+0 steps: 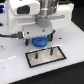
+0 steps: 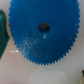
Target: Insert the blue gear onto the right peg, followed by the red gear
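Exterior view: grey black-edged plate (image 1: 46, 55) at 6 o'clock of the arm, flat on white table (image 1: 12, 67). Two dark pins upright on plate: one toward the exterior view's left (image 1: 37, 56), one toward the exterior view's right (image 1: 50, 50); which is the right peg, cannot tell. Blue gear (image 1: 39, 42) at 12 o'clock of plate, just beside its far edge, directly under gripper (image 1: 40, 36). Fingers dark, straddling the gear; whether pinching it or spread, cannot tell at this resolution. Black cable (image 1: 9, 36) at 9 o'clock of gear. Red gear not seen.

Wrist view: blue gear (image 2: 42, 31) fills frame, toothed rim, dark centre hole. Dark green object (image 2: 3, 32) at frame edge, unidentifiable.
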Tool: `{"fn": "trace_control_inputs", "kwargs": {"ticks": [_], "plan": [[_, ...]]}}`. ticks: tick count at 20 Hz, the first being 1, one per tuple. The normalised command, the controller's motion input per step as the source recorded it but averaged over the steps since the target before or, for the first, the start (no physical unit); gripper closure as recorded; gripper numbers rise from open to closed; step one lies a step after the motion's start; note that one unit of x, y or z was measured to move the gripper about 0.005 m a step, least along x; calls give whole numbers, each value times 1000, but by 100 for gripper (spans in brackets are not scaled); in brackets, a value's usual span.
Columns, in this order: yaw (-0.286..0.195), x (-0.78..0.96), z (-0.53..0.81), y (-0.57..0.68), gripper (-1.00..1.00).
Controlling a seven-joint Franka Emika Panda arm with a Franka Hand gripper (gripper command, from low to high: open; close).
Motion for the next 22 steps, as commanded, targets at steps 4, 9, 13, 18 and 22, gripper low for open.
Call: {"fn": "trace_control_inputs", "kwargs": {"ticks": [4, 9, 13, 18, 22], "plan": [[0, -184, -88, 9, 100], [0, -144, 20, 1, 100], [0, 45, 302, 34, 100], [0, 265, 399, 77, 100], [0, 417, 325, 81, 100]]}}
